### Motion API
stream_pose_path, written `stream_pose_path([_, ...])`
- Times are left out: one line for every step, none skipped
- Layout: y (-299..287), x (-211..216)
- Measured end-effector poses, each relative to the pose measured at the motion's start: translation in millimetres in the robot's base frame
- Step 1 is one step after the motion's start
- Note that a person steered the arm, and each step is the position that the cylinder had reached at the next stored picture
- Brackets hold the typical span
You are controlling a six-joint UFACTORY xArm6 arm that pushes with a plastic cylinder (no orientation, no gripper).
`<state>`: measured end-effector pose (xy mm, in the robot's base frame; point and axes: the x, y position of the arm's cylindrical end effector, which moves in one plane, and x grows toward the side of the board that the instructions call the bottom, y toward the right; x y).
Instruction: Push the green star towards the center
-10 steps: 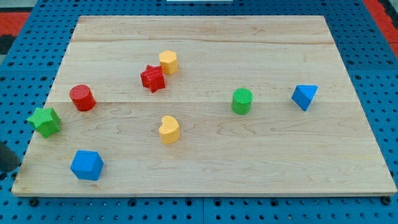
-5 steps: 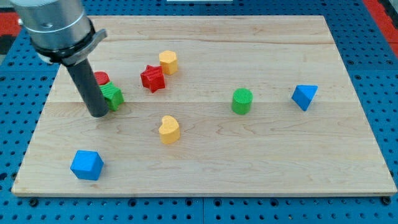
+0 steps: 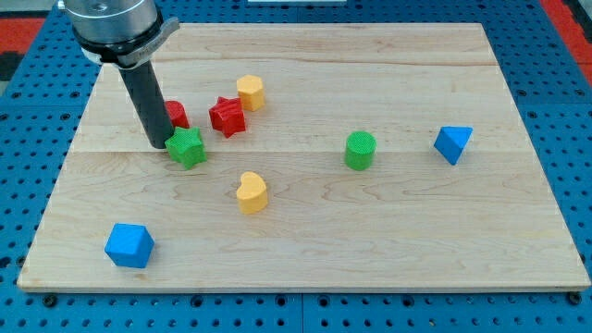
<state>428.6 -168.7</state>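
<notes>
Tip (image 3: 158,145) touches green star's (image 3: 187,147) left; no pincer fitted, state can't tell. Star remains left of center, more pushing needed.

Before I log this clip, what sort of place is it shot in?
Most likely a lab bench for robot pushing trials. A wooden board lies on a blue perforated base, small coloured blocks such as the green star are scattered on it, and my tip sits just at the star's left.

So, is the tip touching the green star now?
Touching, as far as the camera view shows: my tip sits right against the upper left edge of the green star, with no board visible between them.
</notes>
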Motion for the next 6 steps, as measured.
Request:
stream_pose_path([0.0,4.9])
stream_pose_path([0.0,9.8])
stream_pose_path([-0.1,13.8])
stream_pose_path([0.7,16.7])
stream_pose_path([47.3,16.7])
stream_pose_path([95.8,16.6])
